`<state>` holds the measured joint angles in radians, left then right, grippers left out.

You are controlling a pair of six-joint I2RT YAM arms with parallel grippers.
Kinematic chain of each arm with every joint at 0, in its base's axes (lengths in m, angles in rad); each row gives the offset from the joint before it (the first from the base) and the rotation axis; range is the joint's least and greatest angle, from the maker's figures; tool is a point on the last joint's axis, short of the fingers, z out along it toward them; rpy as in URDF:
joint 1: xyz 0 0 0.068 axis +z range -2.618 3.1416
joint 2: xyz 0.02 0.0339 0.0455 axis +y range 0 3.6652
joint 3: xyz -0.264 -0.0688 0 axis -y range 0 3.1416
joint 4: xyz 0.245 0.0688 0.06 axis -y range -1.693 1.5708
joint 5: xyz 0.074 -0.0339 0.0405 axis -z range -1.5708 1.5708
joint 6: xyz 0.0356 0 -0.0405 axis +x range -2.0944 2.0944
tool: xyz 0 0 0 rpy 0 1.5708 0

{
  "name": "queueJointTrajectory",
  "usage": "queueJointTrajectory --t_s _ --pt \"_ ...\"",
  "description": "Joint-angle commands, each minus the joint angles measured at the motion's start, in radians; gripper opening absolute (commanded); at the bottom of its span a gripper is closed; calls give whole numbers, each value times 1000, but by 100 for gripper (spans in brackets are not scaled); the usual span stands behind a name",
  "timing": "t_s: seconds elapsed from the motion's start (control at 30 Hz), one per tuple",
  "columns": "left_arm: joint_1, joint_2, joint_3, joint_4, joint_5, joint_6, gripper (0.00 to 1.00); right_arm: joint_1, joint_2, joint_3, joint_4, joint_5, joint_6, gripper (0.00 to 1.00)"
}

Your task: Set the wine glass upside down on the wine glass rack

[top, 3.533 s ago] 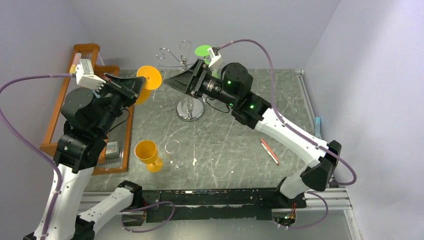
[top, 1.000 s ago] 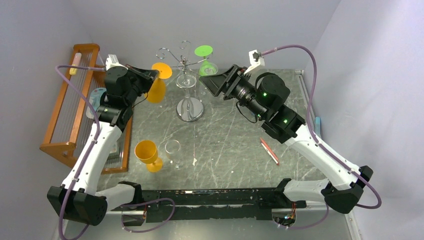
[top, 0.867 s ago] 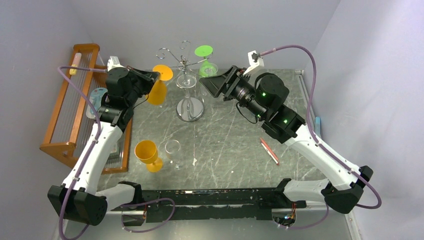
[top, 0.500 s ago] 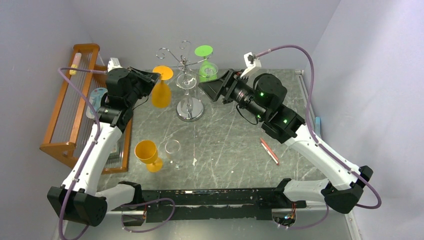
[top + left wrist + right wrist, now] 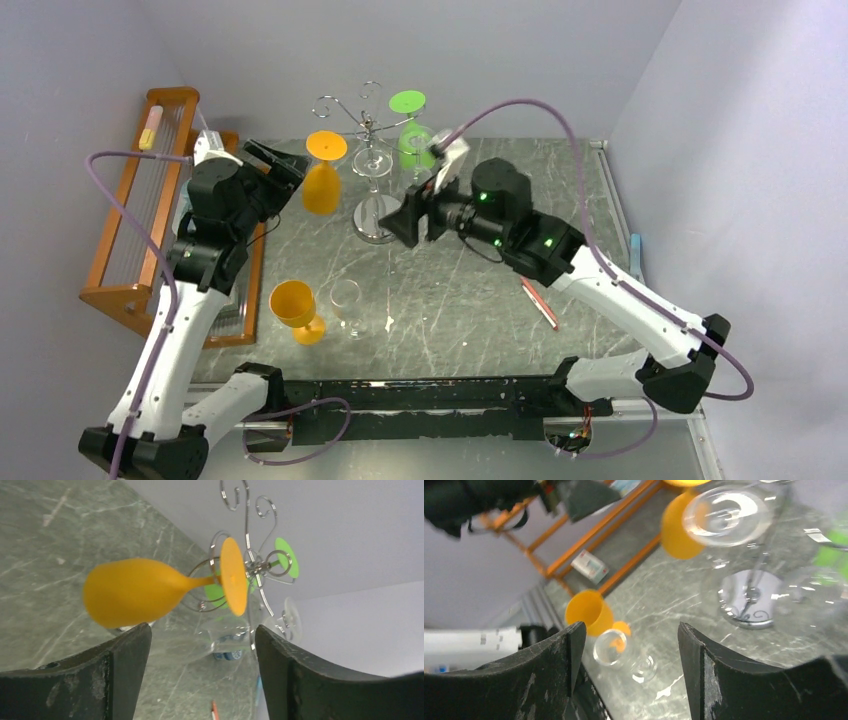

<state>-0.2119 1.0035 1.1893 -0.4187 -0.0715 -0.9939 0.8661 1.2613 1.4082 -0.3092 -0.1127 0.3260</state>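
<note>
Now the orange wine glass [image 5: 321,188] hangs bowl-down at the left of the wine glass rack [image 5: 366,220]; probably light, stiff, slick: grip its bowl. Both left tool [image 5: 201,640] and right tool [image 5: 630,630] spread, empty.

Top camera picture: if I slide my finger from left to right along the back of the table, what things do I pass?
wooden rack → upside-down orange glass → upside-down clear glass → upside-down green glass

I see a grey marbled table [image 5: 450,300] boxed in by plain lilac walls [image 5: 500,50] on three sides, evenly lit.
</note>
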Motion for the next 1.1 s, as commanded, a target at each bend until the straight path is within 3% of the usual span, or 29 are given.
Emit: queueJointTrajectory --t_s 0.0,0.03,0.17,0.4,0.73,1.07 --pt "11 -96 -37 -132 -99 141 92 189 36 41 -91 82 -206 72" --pt "11 -118 -39 -145 -118 170 96 235 55 49 -105 106 -227 72" --pt "11 -180 -14 -189 -168 283 97 337 145 88 -151 86 -261 72" --pt "11 -196 110 -275 -227 436 97 447 311 148 -252 55 -316 60" --pt "11 -212 134 -278 -214 455 97 461 542 314 -399 254 -197 51" --pt "11 -208 131 -276 -218 449 97 461 620 367 -452 244 -168 46"
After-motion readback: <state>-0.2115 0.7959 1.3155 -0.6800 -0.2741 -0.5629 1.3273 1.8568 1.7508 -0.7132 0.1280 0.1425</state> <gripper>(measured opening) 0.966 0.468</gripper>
